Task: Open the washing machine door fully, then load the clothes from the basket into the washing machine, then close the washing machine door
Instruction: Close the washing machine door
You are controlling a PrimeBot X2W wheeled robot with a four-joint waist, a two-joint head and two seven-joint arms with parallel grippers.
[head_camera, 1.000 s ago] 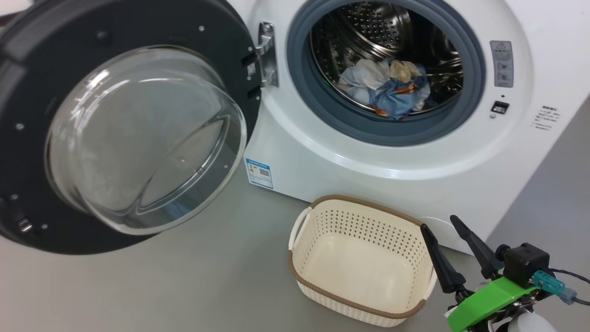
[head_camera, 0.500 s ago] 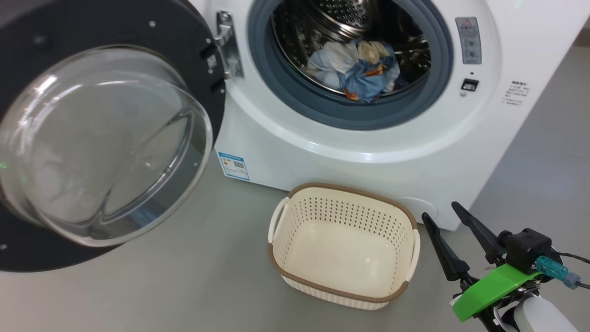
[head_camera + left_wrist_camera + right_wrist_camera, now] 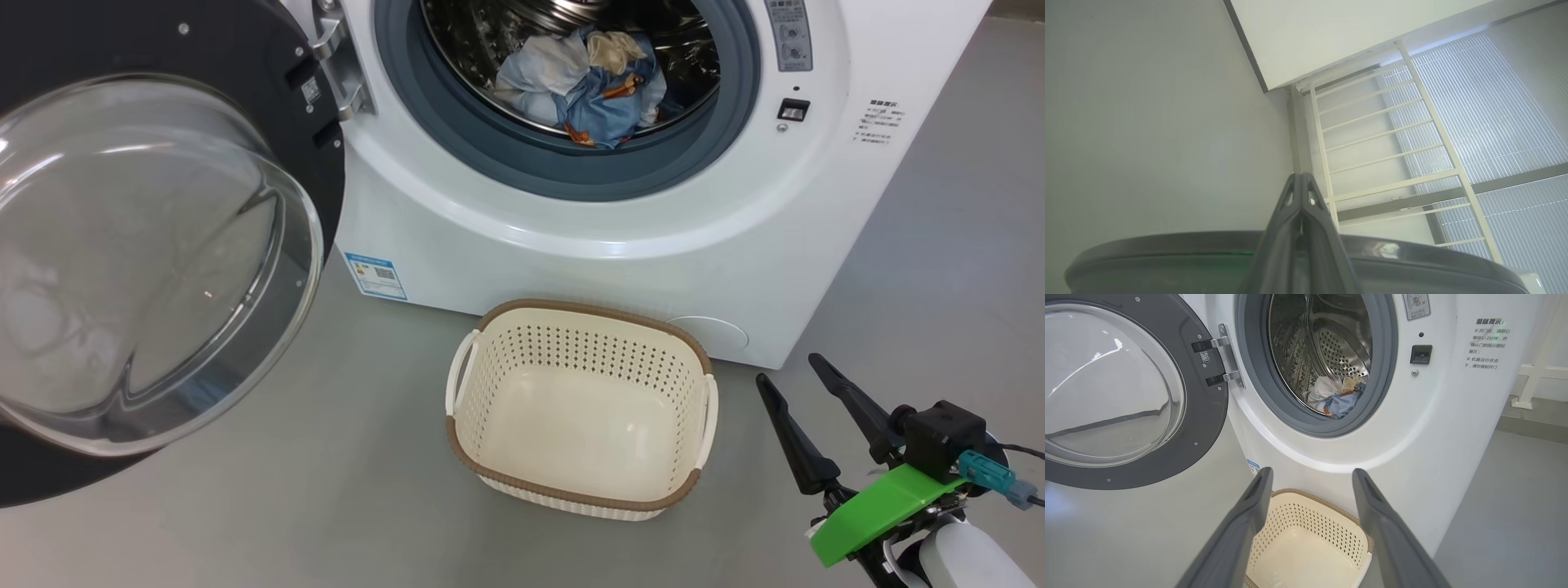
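Note:
The white washing machine (image 3: 571, 245) stands with its round black washing machine door (image 3: 147, 245) swung open to the left, glass bowl facing me. The blue and pale clothes (image 3: 584, 90) lie in the steel drum, also seen in the right wrist view as clothes (image 3: 1337, 402). In front of the machine the cream basket (image 3: 580, 408) sits on the floor with nothing in it. To the right of the basket, my right gripper (image 3: 790, 369) is open and holds nothing. My left gripper (image 3: 1300, 176) is shut on nothing, pointing up past a dark curved rim (image 3: 1167, 253).
Grey floor (image 3: 367, 506) stretches in front of and to the right of the machine. In the left wrist view a pale wall (image 3: 1147, 122), a white ladder-like rail (image 3: 1384, 134) and window blinds (image 3: 1502, 122) lie beyond the fingers.
The whole head picture has slid left and up, so the camera has moved. The open door now reaches past the left edge. My right gripper stays open at the lower right.

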